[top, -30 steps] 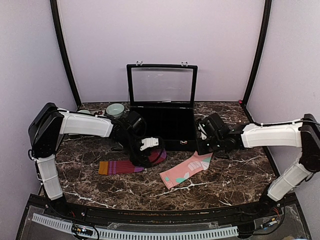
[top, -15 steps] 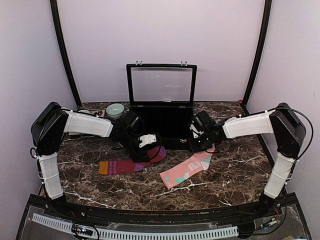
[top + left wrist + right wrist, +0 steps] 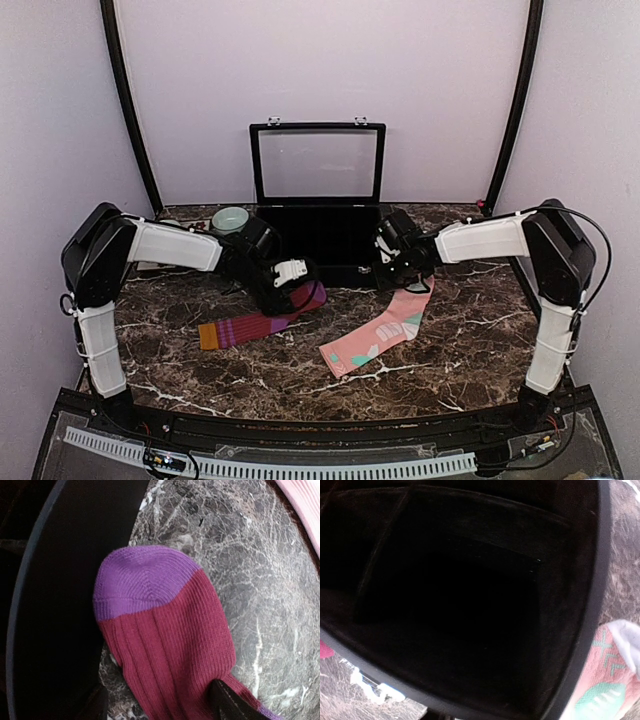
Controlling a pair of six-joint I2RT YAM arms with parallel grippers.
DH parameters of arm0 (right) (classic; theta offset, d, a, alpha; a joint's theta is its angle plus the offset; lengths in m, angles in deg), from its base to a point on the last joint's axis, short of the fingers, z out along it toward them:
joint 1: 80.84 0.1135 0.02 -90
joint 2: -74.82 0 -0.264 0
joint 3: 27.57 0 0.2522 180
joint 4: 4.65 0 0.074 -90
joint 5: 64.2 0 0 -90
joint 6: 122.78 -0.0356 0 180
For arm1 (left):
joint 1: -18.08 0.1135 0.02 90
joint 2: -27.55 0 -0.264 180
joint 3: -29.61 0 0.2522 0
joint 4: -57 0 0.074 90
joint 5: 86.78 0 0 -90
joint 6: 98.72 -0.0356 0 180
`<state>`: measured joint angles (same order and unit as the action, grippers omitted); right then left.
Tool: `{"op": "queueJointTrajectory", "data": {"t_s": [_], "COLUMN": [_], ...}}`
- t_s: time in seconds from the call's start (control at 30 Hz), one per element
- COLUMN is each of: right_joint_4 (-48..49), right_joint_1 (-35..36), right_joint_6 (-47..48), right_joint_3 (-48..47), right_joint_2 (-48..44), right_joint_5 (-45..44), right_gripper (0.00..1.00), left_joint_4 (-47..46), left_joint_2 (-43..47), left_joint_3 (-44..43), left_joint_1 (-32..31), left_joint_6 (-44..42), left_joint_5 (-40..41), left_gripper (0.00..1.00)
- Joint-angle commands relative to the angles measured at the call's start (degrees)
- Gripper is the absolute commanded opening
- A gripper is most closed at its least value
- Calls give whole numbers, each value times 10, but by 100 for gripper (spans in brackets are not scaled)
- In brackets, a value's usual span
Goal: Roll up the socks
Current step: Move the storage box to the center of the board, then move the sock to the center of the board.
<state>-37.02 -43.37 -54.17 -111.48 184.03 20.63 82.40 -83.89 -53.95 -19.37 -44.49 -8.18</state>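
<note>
A: Item 1, maroon sock [image 3: 165, 645]?
B: Flat on table [image 3: 470, 330], left of centre. Orange cuff twd near-left corner, purple toe touching box [image 3: 330, 270] front wall. Unrolled.
A: Item 2, pink sock [image 3: 375, 340]?
B: Flat, right of centre, far end just beside box front. Unrolled, apart from item 1.
A: L gripper [image 3: 292, 287]?
B: Over maroon toe end, jaws apart, one finger each side of the foot. No pinch seen.
A: R gripper [image 3: 397, 268]?
B: At box front, above pink sock's far end. Jaws apart or together: can't tell, fingers not visible.
A: Progress?
B: Est. nil complete. Left to do: pair up, roll both.
</note>
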Motion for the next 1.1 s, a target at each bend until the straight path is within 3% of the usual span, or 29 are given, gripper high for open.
{"op": "queueJointTrajectory", "data": {"t_s": [0.0,0.17,0.37,0.53,0.8,1.07], "right_joint_4": [63,59,68,38,17,46], "right_joint_1": [6,39,113,203,334,381], "right_joint_6": [7,1,-40,-94,-156,-159], "right_joint_3": [12,61,144,180,181,151], "right_joint_2": [-55,-115,-201,-236,-202,-127], "right_joint_5": [-34,-78,-129,-203,-244,-204], "right_gripper": [30,43,56,62,62,59], "left_joint_4": [68,157,143,111,60,72], "left_joint_2": [49,78,97,106,132,156], "left_joint_3": [-8,0,37,75,184,208], "left_joint_1": [5,5,-2,-17,-14,-10], "left_joint_6": [-5,-35,-27,-22,-47,-54], "left_joint_5": [-52,-123,-128,-104,-9,14], "left_gripper": [76,75,74,74,72,73]}}
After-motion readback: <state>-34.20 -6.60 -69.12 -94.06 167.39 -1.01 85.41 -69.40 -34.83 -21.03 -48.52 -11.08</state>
